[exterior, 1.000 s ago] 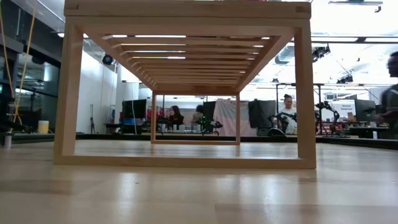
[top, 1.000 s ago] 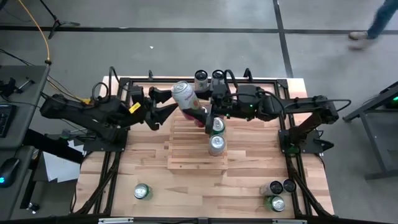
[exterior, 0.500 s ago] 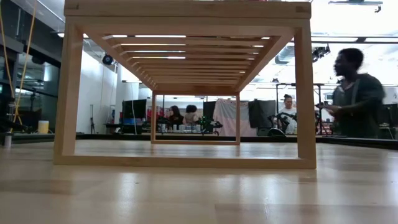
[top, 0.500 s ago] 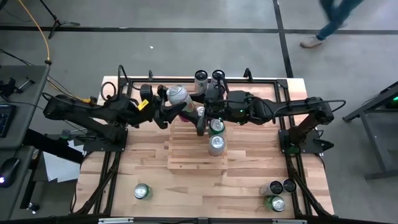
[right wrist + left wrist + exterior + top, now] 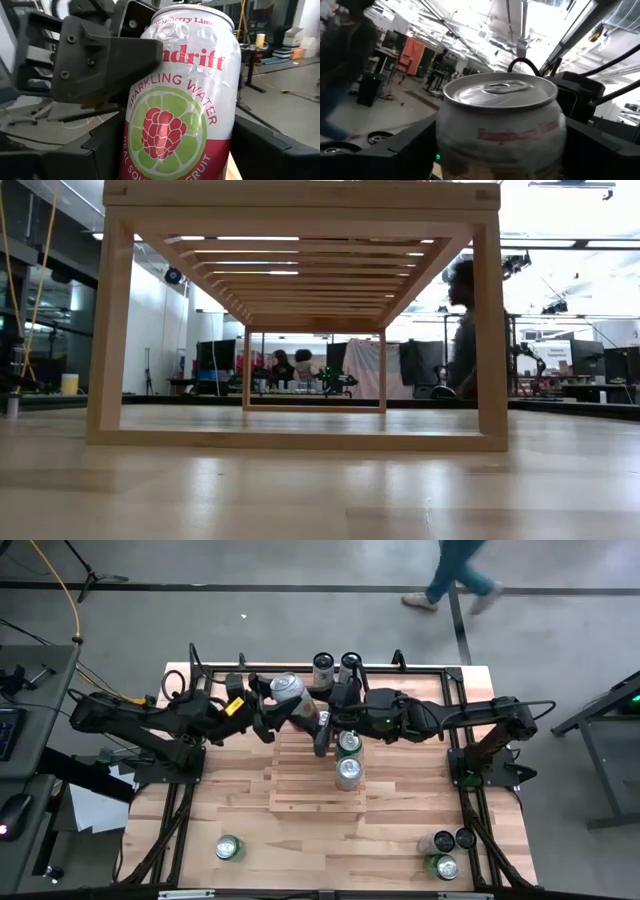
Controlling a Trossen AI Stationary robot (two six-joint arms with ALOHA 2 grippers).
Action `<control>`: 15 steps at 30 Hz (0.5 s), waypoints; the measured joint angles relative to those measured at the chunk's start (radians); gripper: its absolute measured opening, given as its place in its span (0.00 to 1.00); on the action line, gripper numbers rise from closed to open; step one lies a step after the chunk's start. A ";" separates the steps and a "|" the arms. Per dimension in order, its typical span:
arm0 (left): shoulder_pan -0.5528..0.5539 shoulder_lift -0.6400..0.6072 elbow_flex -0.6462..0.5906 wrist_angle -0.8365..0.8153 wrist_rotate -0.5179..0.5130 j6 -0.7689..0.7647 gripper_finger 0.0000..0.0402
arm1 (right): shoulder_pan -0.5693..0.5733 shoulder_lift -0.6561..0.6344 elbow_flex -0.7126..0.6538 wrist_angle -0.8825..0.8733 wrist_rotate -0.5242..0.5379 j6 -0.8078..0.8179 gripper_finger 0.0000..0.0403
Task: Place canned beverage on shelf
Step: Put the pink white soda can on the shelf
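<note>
Step in hand: a handover of the can [image 5: 288, 690] above the far edge of the shelf [image 5: 312, 785]. Right tool [image 5: 318, 725] grips the can's lower body. Left tool [image 5: 268, 718] has its fingers on either side of the upper body; whether it is gripping, I cannot tell.

Can's long axis is tilted, top pointing far-left.

Next move, as I judge: one tool lets go, the other rights the can and sets it upright on the slats beside the three cans [image 5: 347, 760] standing there.
</note>
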 joint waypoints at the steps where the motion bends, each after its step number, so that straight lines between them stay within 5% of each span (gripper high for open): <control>1: 0.000 0.000 0.000 -0.005 0.000 0.000 0.79 | 0.000 0.000 0.000 -0.003 0.006 -0.012 0.70; 4: 0.000 -0.003 0.001 -0.012 -0.002 0.007 0.69 | 0.000 0.000 0.000 -0.004 0.003 -0.032 0.70; 15: 0.001 -0.172 0.001 -0.297 -0.093 0.049 0.69 | 0.000 -0.081 0.003 -0.246 -0.050 0.053 0.97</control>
